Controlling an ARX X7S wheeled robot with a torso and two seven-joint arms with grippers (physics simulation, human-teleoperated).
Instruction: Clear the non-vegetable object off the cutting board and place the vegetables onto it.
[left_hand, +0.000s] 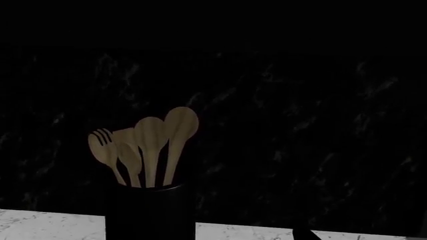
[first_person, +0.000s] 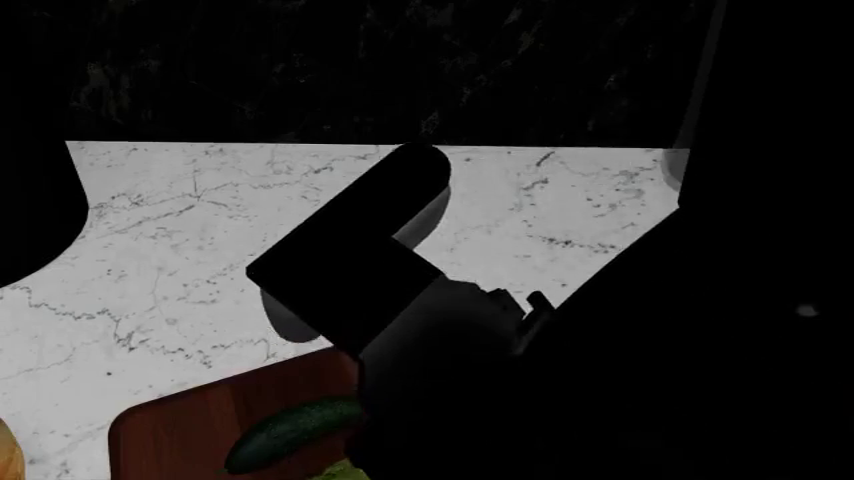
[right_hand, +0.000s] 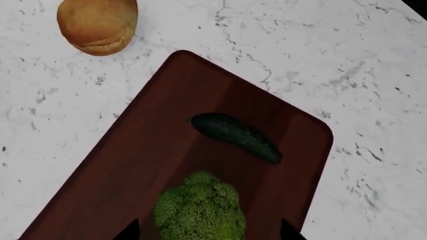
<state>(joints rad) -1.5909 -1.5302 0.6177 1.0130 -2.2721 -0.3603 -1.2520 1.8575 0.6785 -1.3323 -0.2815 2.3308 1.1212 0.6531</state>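
Right gripper (right_hand: 207, 231) hovers over the broccoli (right_hand: 199, 207), tips wide apart, gripping nothing. Cucumber (right_hand: 236, 137) and broccoli both lie on the board (right_hand: 147, 165); bun (right_hand: 97, 25) sits off it on the counter (right_hand: 347, 60). Left gripper's out of sight.

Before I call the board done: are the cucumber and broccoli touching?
Apart. The right wrist view shows a strip of bare cutting board between the cucumber and the broccoli.

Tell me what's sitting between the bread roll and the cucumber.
Right wrist view: only bare marble counter and bare cutting board between bread roll and cucumber.
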